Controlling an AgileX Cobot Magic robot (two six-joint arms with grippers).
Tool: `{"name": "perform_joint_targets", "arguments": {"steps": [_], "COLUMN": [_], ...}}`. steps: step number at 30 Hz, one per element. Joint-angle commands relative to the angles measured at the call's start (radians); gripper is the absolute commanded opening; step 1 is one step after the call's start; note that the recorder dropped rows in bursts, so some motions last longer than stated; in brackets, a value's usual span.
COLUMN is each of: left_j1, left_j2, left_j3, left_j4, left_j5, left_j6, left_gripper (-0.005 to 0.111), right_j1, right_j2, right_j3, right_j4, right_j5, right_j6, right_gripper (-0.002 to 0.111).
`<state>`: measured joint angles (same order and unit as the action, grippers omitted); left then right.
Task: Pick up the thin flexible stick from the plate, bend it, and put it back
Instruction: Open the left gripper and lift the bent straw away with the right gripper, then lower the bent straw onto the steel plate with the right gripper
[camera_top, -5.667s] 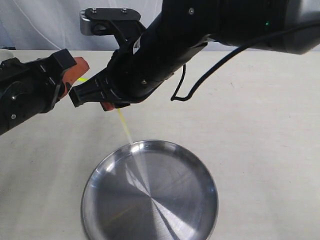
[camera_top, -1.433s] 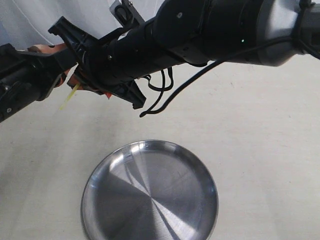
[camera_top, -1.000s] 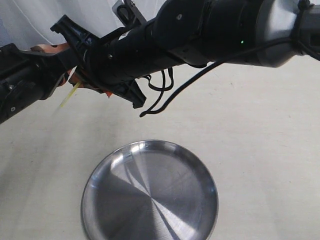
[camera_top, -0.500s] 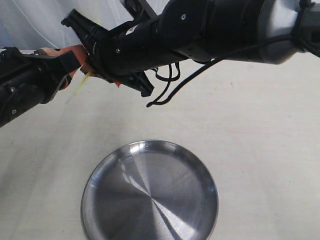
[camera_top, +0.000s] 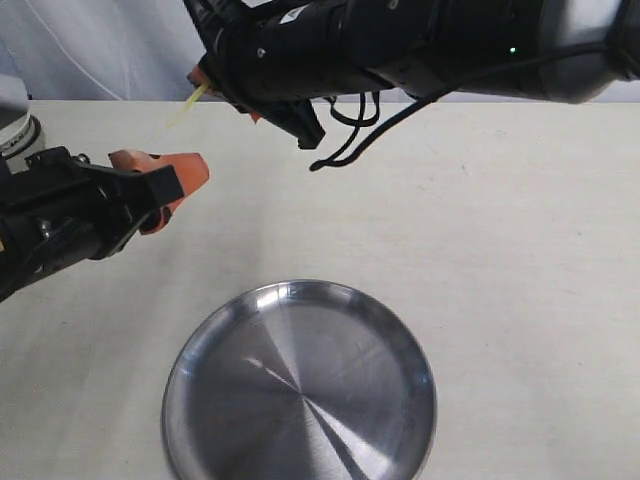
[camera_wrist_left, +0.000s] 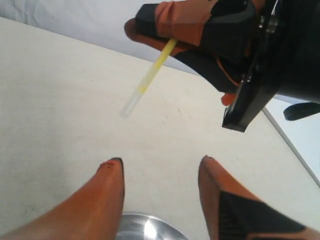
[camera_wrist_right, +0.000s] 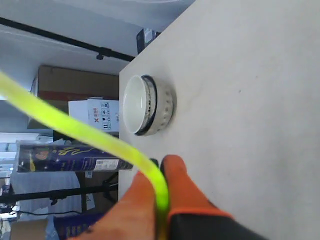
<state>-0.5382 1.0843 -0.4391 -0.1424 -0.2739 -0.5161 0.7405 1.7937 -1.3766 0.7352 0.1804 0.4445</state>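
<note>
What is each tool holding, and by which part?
Right tool pinches the thin flexible stick on its yellow part, whitish end free. Left tool open, empty.

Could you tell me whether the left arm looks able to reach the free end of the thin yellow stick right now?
Probably yes: the left gripper is open, the thin yellow stick juts its whitish free end out of the shut right gripper just ahead, and nothing lies between them.

Yellow stick (camera_top: 187, 103) slants midair, apart from silver plate (camera_top: 300, 390).
</note>
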Motion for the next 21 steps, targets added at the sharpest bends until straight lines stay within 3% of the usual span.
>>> {"name": "perform_joint_targets", "arguments": {"steps": [1, 12, 19, 21], "left_j1": [-0.001, -0.001, -0.001, 0.004], "left_j2": [-0.024, -0.024, -0.024, -0.024], "left_j3": [0.003, 0.003, 0.003, 0.003], "left_j4": [0.004, 0.004, 0.004, 0.004], "left_j5": [0.038, 0.122, 0.147, 0.152], "left_j6": [0.003, 0.003, 0.013, 0.046], "left_gripper": [0.046, 0.043, 0.0, 0.0], "right_j1": [-0.071, -0.193, -0.193, -0.193], "right_j2": [-0.006, -0.013, -0.017, -0.017], "right_j3": [-0.003, -0.003, -0.003, -0.003], "right_j4": [-0.031, -0.274, -0.35, -0.377], "right_j5": [0.038, 0.243, 0.293, 0.329], "right_j6": [-0.003, -0.003, 0.003, 0.006], "right_gripper": [-0.001, -0.001, -0.001, -0.001]}}
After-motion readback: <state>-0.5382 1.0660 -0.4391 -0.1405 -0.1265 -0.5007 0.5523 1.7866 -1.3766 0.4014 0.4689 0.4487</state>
